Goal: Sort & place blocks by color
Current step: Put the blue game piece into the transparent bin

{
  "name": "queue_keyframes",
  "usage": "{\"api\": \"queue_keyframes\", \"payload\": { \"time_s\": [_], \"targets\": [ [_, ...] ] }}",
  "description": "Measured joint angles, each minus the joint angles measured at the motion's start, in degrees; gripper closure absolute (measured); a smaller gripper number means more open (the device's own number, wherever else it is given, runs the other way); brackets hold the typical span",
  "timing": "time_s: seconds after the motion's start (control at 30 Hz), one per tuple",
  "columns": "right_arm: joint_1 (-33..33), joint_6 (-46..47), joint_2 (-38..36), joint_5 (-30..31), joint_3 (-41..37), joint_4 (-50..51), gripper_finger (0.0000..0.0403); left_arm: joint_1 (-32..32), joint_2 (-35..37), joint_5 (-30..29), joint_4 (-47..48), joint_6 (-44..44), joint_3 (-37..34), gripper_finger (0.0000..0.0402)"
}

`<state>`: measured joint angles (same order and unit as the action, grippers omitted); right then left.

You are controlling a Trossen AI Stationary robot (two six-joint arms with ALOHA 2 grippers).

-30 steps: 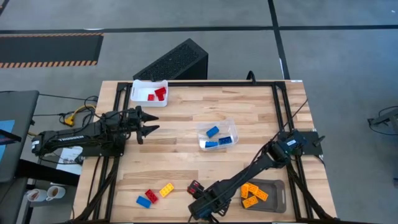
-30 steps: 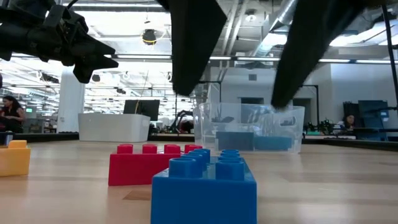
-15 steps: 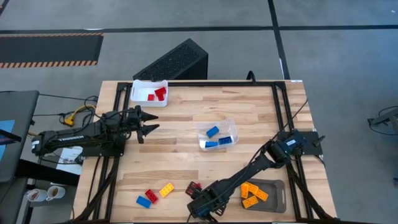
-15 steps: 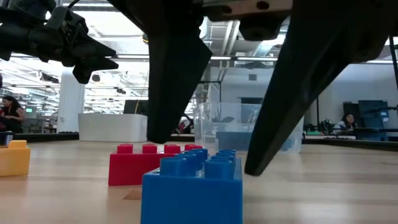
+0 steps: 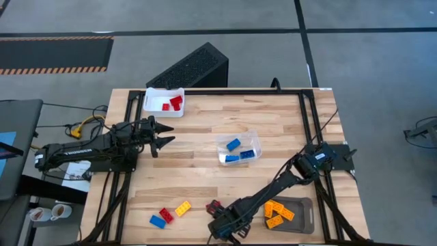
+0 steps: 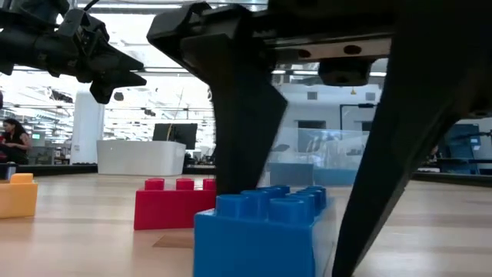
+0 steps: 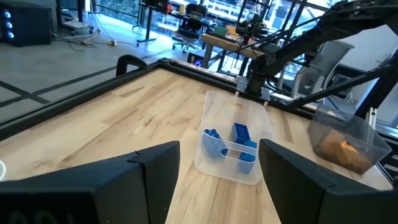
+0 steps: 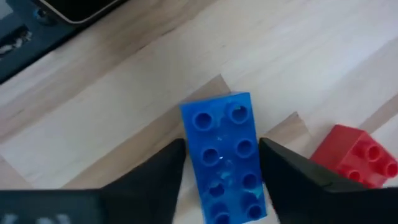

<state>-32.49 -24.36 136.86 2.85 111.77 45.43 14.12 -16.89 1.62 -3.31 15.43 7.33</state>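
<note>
Two dark fingers of the right end effector (image 8: 221,165) straddle a blue studded plastic brick (image 8: 224,155) at the tabletop's (image 5: 205,171) 6 o'clock edge, apart, not yet clamped. Risk: off-centre closing could twist it against the neighbouring red brick (image 8: 354,155). Left end effector (image 5: 162,136) waits open at 9 o'clock.

A robotics lab in an open-plan office or workshop hall. A wooden bench (image 5: 205,130) in a black metal frame stands on grey floor with hazard-striped matting (image 5: 54,55). Behind it are exposed ceiling ducts (image 6: 184,42), desks with monitors (image 6: 173,132), and a seated person (image 6: 11,135).
</note>
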Motion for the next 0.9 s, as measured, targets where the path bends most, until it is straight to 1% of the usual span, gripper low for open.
{"api": "queue_keyframes", "payload": {
  "time_s": [0.07,0.17,0.2,0.27,0.37,0.43,0.53,0.6,0.77,0.9],
  "targets": [
    [-0.04,0.80,0.02,-0.13,-0.01,0.19,0.0207,0.01,0.01,-0.06,0.00,-0.01,0.00,0.0196],
    [-0.32,1.40,0.00,-0.07,0.02,0.60,0.0277,-0.01,-0.01,-0.12,0.00,-0.01,0.00,0.0196],
    [-0.53,1.90,0.00,0.12,0.03,0.62,0.0284,0.00,-0.01,-0.13,0.00,0.01,0.00,0.0196],
    [-0.63,2.26,-0.07,0.25,0.87,2.51,0.0284,0.01,-0.01,-0.12,0.00,0.01,0.00,0.0196],
    [-0.66,3.67,0.00,0.12,3.89,8.93,0.0284,-0.01,-0.01,-0.12,0.00,0.04,0.00,0.0196],
    [-0.34,6.11,-0.83,0.02,5.87,13.02,0.0284,0.00,-0.01,-0.12,-0.01,0.06,0.00,0.0196],
    [0.94,10.28,-3.57,-0.14,6.37,17.58,0.0284,0.00,-0.01,-0.12,0.00,0.33,0.00,0.0196],
    [2.35,11.88,-5.62,0.10,5.67,18.05,0.0284,-0.01,0.01,-0.12,-0.02,0.51,0.00,0.0196],
    [6.51,12.33,-11.70,0.37,2.88,17.65,0.0284,0.01,0.00,0.98,0.00,1.31,-0.01,0.0196],
    [10.00,12.03,-17.67,0.22,-3.04,13.71,0.0279,-0.01,-0.01,1.19,0.39,0.92,-0.02,0.0196]
  ]
}}
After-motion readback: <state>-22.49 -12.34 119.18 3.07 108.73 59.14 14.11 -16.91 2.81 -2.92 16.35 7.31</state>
